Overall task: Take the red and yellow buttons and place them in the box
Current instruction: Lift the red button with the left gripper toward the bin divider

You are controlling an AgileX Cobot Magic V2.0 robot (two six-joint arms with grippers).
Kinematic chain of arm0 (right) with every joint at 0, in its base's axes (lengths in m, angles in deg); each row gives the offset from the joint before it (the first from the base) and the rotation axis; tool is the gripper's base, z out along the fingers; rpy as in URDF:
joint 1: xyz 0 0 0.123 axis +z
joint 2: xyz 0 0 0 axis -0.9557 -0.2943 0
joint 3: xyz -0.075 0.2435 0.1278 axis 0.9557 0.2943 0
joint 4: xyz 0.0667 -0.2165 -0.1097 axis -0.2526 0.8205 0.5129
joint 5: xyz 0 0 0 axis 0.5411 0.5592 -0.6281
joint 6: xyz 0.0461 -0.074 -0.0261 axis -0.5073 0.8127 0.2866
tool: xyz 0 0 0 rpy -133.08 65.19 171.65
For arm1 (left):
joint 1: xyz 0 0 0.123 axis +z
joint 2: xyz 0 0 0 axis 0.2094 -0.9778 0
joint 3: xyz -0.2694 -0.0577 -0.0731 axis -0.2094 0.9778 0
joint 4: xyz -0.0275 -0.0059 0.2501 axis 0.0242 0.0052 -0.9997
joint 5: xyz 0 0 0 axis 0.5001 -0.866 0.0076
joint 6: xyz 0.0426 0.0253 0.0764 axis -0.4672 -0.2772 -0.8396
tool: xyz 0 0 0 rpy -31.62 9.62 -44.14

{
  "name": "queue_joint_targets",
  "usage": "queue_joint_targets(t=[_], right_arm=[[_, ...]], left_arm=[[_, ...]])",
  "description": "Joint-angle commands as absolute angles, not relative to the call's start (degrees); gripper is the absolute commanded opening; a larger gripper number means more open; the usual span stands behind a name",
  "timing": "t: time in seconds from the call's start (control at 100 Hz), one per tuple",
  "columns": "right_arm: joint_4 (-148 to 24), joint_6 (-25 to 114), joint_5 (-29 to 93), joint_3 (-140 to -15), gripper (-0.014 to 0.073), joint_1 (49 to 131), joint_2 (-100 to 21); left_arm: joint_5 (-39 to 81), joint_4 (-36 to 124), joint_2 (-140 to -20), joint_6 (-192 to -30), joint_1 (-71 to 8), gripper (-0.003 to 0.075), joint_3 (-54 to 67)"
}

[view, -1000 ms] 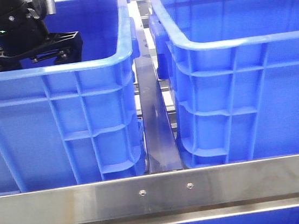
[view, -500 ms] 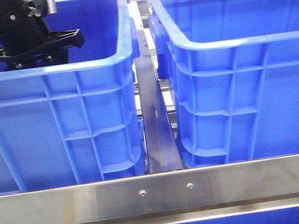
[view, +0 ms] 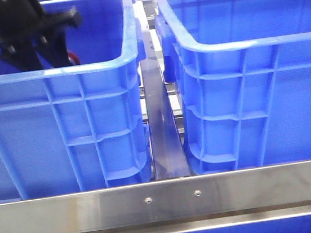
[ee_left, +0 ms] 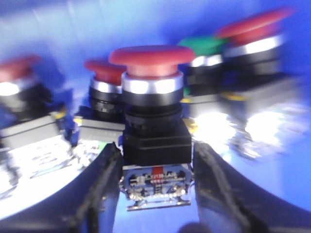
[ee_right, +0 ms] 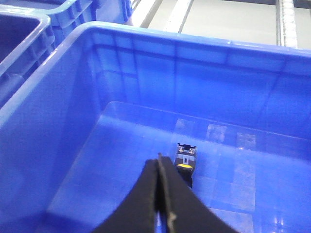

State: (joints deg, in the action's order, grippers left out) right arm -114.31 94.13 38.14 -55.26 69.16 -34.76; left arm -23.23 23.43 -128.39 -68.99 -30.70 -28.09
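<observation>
My left gripper (view: 39, 48) is inside the left blue crate (view: 54, 73), and a bit of red shows beside it. In the left wrist view, which is blurred, its fingers (ee_left: 104, 170) are closed on the black base of a red button (ee_left: 150, 56) with a glossy mushroom cap. My right gripper (ee_right: 159, 165) is shut and empty above the floor of the box (ee_right: 194, 43), the right blue crate (view: 238, 46). A yellow button (ee_right: 184, 164) lies on its side on that floor, just past the fingertips. The right gripper is out of the front view.
More red buttons (ee_left: 104, 73) and a green one (ee_left: 204, 46) stand close around the held one in the left crate. A dark rail (view: 161, 127) runs between the two crates. A steel bar (view: 165, 197) crosses in front of them.
My left gripper has moved up and tilted inside the left crate. A bit of red now shows by its fingers. The crates have not moved.
</observation>
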Motion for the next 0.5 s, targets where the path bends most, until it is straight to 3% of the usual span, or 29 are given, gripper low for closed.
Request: queue_joint_targets(t=[0.0,0.49], right_arm=[[-116.0,94.4,36.7,-56.9,-0.0058,68.9,-34.0],[-116.0,94.4,36.9,-56.9,-0.0058,68.9,-34.0]], left_arm=[[-22.1,24.5,-122.9,-69.5,-30.6,0.0103,-29.9],[-24.7,38.8,-113.6,-88.2,-30.6,0.0103,-29.9]])
